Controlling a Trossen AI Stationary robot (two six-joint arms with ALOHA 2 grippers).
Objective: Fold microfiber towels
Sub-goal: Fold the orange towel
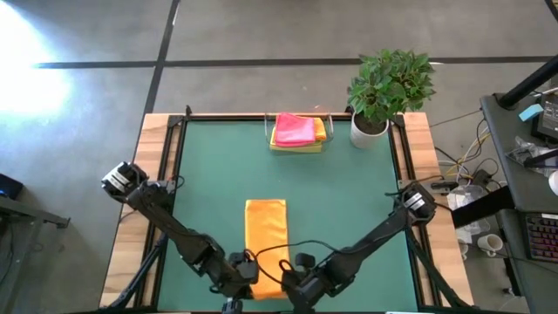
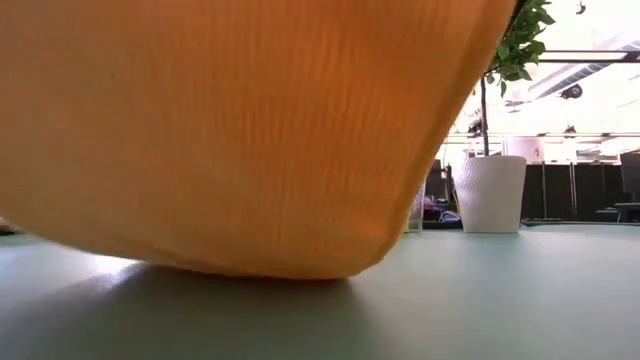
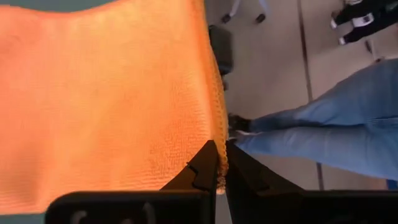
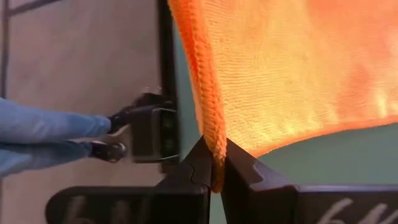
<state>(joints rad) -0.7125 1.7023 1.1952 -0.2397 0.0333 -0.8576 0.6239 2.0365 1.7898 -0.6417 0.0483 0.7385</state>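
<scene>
Both pincers are clamped on the near edge of the orange towel [image 1: 265, 234]: the left gripper [image 3: 219, 177] pinches one near corner, its fingers pressed together on the hem, and the right gripper [image 4: 214, 168] pinches the other the same way. From them the cloth runs away across the green mat [image 1: 349, 192], its long axis pointing toward the far edge, where a stack of folded towels [image 1: 296, 131] sits beside the potted plant [image 1: 388, 87]. Neither arm is nearer; each holds its own corner. Judging by this, carrying the held edge straight forward over the far end would halve the strip.
</scene>
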